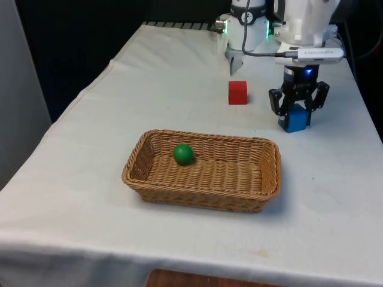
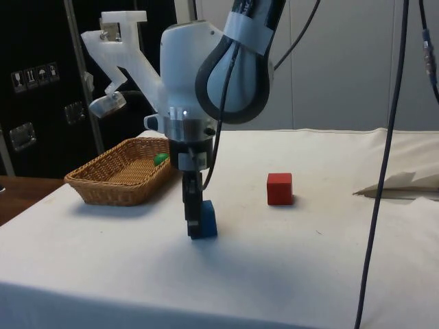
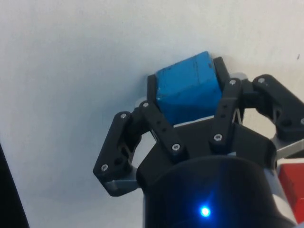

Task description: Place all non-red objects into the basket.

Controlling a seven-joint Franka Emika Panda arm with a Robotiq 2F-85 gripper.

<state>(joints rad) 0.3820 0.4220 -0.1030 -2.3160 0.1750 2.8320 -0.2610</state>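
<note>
On the white cloth, a scuffed blue cube [image 1: 294,119] clamped in the gripper [image 1: 297,111].

1. At the top of your front view, black curtains [image 1: 108,36] hang behind the table.
2. A white cloth [image 1: 179,89] covers the table [image 1: 72,227], and a brown strip shows at the bottom edge.
3. In your side view, dark cabinets [image 2: 34,89] fill the upper left, and a pale wall [image 2: 343,68] the upper right.

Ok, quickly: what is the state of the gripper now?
Gripper: closed on the blue cube, which is still down at the table.
</note>
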